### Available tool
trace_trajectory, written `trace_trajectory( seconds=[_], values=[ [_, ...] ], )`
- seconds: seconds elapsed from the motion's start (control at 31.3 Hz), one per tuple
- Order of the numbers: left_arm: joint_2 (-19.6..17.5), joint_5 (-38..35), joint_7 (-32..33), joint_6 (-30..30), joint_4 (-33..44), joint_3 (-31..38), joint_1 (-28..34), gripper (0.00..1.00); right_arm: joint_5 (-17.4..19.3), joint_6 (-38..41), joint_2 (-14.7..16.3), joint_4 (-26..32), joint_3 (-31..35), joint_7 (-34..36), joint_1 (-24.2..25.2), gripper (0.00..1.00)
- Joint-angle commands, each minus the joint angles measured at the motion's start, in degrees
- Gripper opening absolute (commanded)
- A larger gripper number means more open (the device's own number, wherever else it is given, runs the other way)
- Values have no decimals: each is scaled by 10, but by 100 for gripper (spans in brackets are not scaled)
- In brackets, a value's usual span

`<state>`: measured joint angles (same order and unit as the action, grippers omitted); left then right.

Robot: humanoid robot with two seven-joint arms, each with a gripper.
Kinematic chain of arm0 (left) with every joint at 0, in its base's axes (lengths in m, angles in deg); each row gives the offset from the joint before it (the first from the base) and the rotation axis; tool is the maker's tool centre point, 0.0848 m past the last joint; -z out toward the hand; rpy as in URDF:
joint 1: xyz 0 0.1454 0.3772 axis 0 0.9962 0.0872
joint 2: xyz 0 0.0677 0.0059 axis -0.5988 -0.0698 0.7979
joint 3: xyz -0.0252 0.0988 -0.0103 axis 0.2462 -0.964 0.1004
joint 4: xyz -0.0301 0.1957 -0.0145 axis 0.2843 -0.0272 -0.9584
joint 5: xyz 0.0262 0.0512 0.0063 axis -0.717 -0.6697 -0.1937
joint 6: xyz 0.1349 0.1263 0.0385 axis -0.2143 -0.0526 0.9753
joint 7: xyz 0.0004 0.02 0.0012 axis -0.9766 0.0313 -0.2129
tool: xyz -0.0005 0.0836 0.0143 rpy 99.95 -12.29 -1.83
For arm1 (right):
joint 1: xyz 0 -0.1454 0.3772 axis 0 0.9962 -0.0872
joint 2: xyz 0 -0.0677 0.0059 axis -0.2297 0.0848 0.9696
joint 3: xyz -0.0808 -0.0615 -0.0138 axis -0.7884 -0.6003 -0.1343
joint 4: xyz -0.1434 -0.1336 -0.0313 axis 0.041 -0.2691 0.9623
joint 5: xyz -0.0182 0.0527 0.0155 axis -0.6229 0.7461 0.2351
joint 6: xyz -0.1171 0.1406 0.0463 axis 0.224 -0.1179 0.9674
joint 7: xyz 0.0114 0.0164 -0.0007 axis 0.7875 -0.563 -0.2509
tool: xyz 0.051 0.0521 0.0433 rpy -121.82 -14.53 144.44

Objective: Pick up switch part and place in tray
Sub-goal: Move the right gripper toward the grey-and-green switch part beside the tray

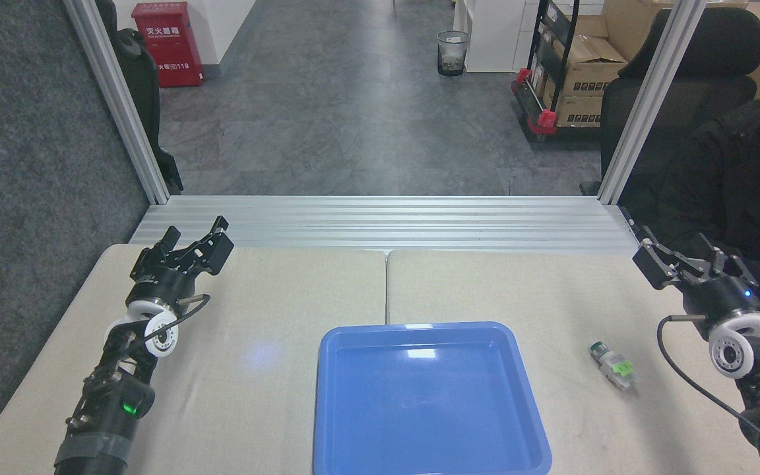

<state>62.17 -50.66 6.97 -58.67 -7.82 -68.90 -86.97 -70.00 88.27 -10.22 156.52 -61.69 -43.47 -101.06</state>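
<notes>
Part [612,363]: on table [254,297], right of tray [429,330] (empty, awaiting it). Right pincer [638,241] nearest, spread wide, empty. Left pincer [198,236] parted, idle.

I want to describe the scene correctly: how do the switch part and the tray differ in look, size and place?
The switch part is small, while the tray is far larger. The switch part is pale grey with a green clip and a dark round end; the tray is plain glossy blue. The switch part lies on the table to the right of the tray, apart from it and nearer the right gripper; the tray sits at the centre. Both rest on the table, untouched.
</notes>
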Motion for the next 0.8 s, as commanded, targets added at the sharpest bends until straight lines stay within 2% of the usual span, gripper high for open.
trace_trajectory(
  seconds=[0.0,0.77],
  values=[
    [-1,-13,-1,0,0,-18,1,100,-7,0,-4,-5,-4,-1,10,98],
    [0,0,1,0,0,-13,1,100,-6,5,4,-4,-7,-1,15,98]
  ],
)
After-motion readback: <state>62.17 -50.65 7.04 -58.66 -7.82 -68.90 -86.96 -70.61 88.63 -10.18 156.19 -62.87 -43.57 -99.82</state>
